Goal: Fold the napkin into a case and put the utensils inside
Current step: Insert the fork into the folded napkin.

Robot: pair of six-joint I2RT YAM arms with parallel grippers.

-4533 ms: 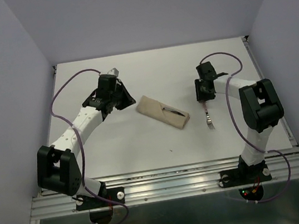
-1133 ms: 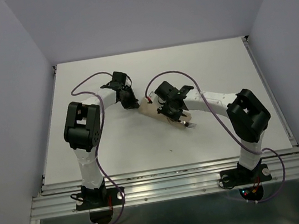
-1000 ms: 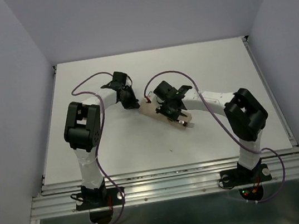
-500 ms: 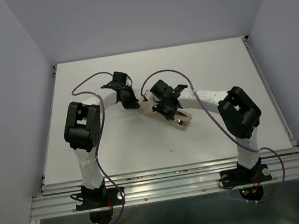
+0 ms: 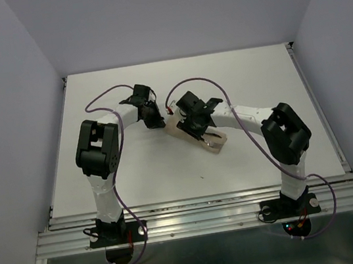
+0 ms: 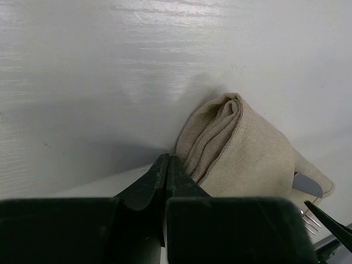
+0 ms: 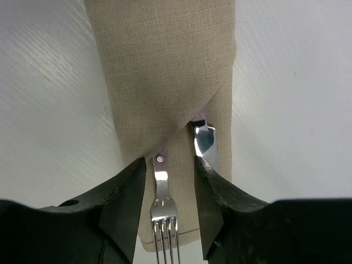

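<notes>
The napkin [image 5: 217, 143] lies folded as a narrow case [image 7: 165, 66] in the middle of the table. Both utensils are tucked under its diagonal flap. The fork [image 7: 163, 206] sticks out with its tines toward the camera, and the knife [image 7: 204, 140] shows its blade tip beside it. My right gripper [image 7: 169, 164] is open, with a finger on each side of the fork's neck and a gap on both sides. My left gripper [image 6: 168, 160] is shut, its tips on the table against the case's rolled far end [image 6: 220, 129]. I see no cloth between them.
The white table [image 5: 136, 171] is walled on three sides, with a metal rail along the near edge [image 5: 203, 219]. Both arms reach in over the middle, their purple cables looping above them.
The right gripper has opened and let go of the fork. The fork now sits in the case, and the right arm has shifted well left and slightly up. The left arm has come down to the case.
</notes>
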